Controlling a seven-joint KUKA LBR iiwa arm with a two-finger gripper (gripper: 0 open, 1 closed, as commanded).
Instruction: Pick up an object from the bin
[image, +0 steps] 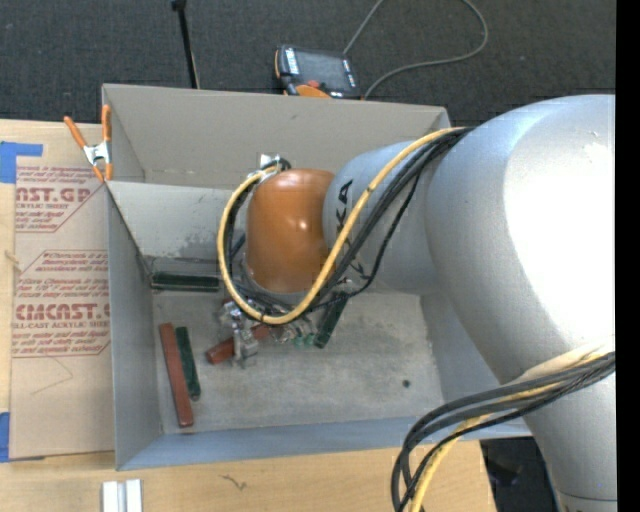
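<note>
While the arm hangs low: step judged as the approach to a grasp; next move calls for a firm closure, then a straight lift.
Grey metal bin (128, 330): floor mostly bare.
Gripper (238, 338): low at left-middle; opening cannot be told, hold unconfirmed.
Long red-brown stick (175, 385): left, apart.
Small red block (218, 352): just beside the gripper's left.

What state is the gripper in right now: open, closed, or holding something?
Gripper: cannot be told whether open or closed. It sits low over the bin floor, beside a small red piece.
</note>
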